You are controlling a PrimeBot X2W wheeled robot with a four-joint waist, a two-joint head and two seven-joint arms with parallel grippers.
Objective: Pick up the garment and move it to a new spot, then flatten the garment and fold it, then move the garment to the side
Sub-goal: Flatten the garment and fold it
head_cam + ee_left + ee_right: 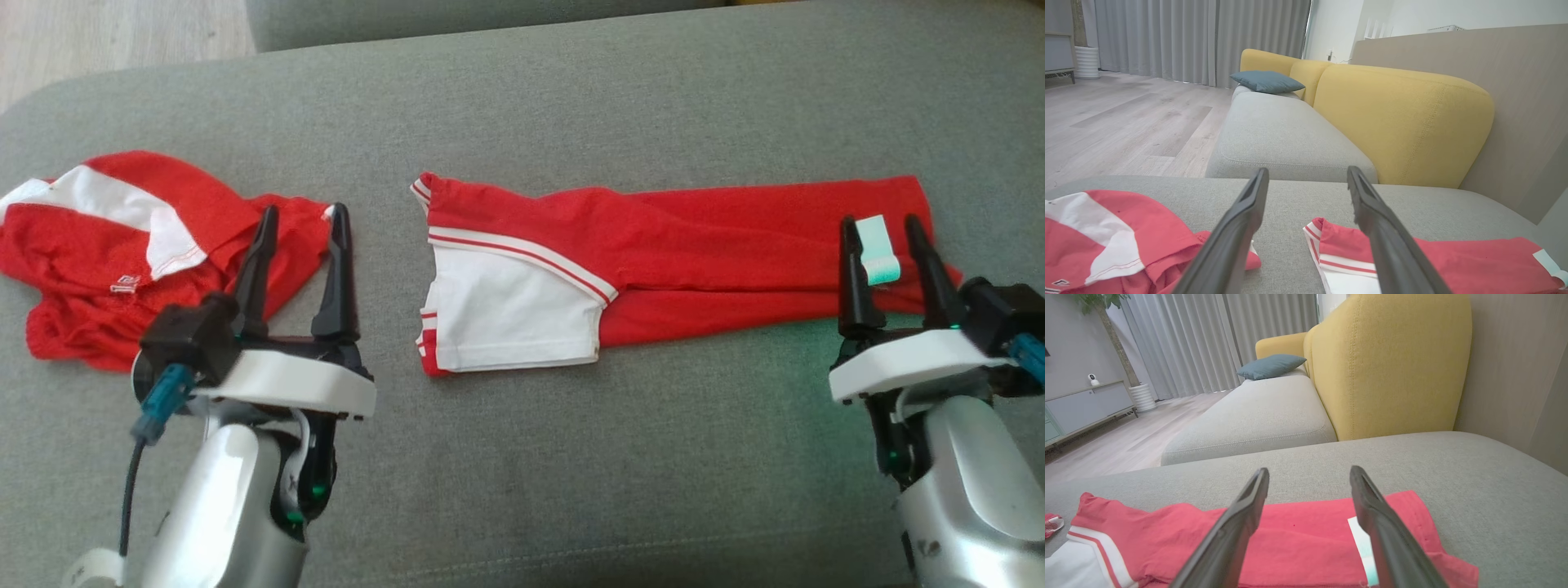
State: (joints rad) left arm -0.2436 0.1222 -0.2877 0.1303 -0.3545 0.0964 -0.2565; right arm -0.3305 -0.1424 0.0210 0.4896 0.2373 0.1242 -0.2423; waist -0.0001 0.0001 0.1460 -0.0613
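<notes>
While our left gripper (304,211) and right gripper (880,220) hover with fingers spread and empty, we should pinch only the right end of the long garment (718,229).

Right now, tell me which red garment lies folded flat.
The long garment by the right gripper; the crumpled garment sits by the left gripper.

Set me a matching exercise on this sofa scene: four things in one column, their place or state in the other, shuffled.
1. crumpled garment
2. long garment
3. pale label
4. blue cushion

A. on the far grey seat
B. bunched up near the left claw
C. spread out across the middle
D. at the long garment's right end

Pairs: 1-B, 2-C, 3-D, 4-A.
</notes>
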